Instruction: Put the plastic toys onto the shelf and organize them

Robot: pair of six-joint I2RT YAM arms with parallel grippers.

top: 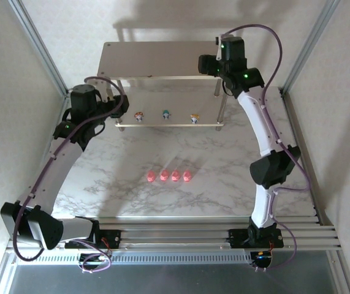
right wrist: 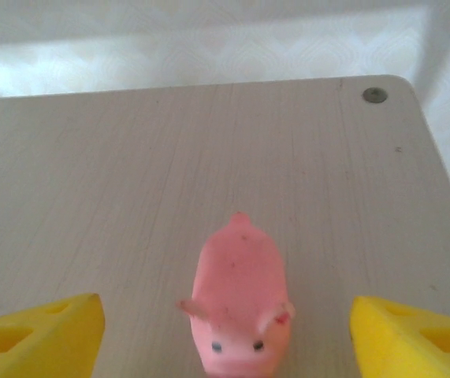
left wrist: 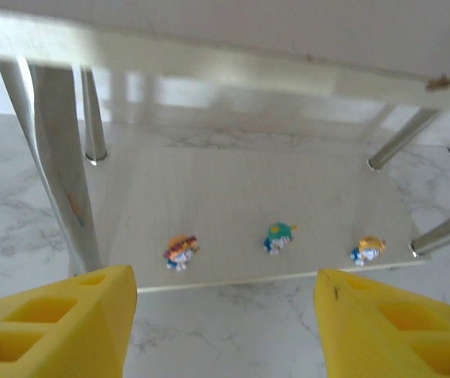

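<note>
The shelf (top: 156, 58) stands at the back of the table. On its top board (right wrist: 130, 157) near the right corner sits one pink pig (right wrist: 240, 303), facing the camera, between the spread yellow fingers (right wrist: 39, 339) of my open right gripper (right wrist: 225, 342) without touching them. Three figurines stand in a row on the lower board (left wrist: 232, 189): dark red (left wrist: 180, 250), teal (left wrist: 279, 236), orange (left wrist: 369, 248). My left gripper (left wrist: 225, 331) hangs open and empty just in front of that board. Several more pink pigs (top: 170, 176) sit in a row on the marble table.
Thin silver shelf legs (left wrist: 59, 173) stand close to the left gripper on its left side, others at the right (left wrist: 445, 228). A corner screw (right wrist: 375, 95) marks the top board's far right corner. White walls and frame posts (top: 40, 49) enclose the table.
</note>
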